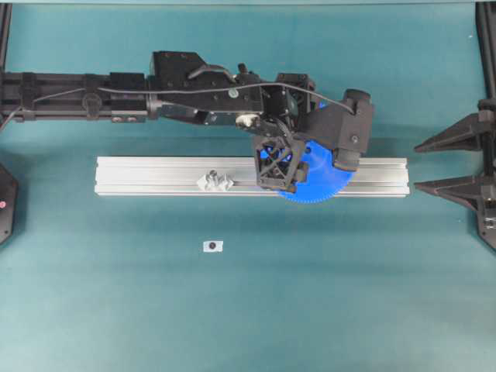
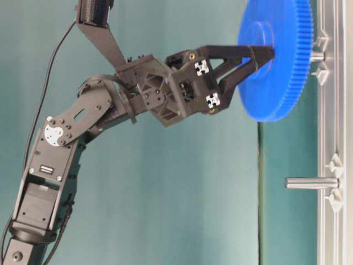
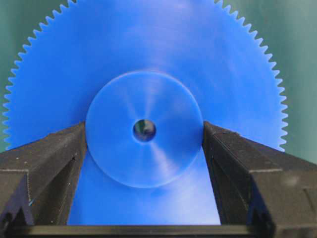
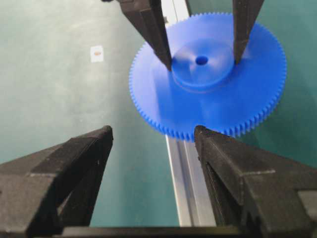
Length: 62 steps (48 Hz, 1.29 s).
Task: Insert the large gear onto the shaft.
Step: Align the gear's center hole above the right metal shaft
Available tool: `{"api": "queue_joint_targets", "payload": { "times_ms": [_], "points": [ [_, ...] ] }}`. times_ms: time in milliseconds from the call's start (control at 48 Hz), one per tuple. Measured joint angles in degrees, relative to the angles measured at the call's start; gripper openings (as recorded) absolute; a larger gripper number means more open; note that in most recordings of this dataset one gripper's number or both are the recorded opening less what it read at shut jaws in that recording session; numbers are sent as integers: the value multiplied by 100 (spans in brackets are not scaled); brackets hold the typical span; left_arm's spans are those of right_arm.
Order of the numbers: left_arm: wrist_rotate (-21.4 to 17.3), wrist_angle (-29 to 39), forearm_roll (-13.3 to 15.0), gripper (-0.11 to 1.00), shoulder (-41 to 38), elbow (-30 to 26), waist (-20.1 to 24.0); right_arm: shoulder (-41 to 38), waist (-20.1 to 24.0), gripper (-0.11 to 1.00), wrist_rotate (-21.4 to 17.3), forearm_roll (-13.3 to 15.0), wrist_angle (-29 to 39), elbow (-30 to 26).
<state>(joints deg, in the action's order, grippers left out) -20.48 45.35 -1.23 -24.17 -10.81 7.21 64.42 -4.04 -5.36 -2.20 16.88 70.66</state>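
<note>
Left claw: clamped on the raised hub of the large gear, one finger either side of the hub, centre hole clear between them in my wrist view.
Right claw: spread wide, holding nothing, parked back from the work and looking on at the gear from a distance.
Large gear, place: off the desk, carried flat-face toward the aluminium rail, over the rail's right half in the overhead view.
Shaft: short grey pin standing out of the rail; in the table-level view it shows just past the gear's far face, roughly in line with the hub.
Second pin: longer, further along the same rail, well apart from the gear; not my target.
Done, by my reading: gear picked up, turned square to the rail, brought to the shaft.
Not settled: whether the pin tip has entered the hole. Something dim shows through the hole in my wrist view, too small to name.
Left: seat the gear fully down the shaft, then let go and back off.
Also on the desk: a small white tag, near the rail.
</note>
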Motion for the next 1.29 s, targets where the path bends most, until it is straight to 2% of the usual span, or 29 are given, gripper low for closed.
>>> {"api": "queue_joint_targets", "payload": {
  "times_ms": [709, 1000, 1084, 1292],
  "points": [
    [264, -44, 0, 79, 167, 334, 18, 0, -9, 75, 0, 0, 9, 0],
    [756, -44, 0, 79, 176, 378, 18, 0, -9, 75, 0, 0, 9, 0],
    [870, -53, 0, 85, 193, 413, 9, 0, -9, 75, 0, 0, 0, 0],
    [888, -97, -9, 82, 211, 466, -35, 0, -9, 75, -158, 0, 0, 0]
  ]
}}
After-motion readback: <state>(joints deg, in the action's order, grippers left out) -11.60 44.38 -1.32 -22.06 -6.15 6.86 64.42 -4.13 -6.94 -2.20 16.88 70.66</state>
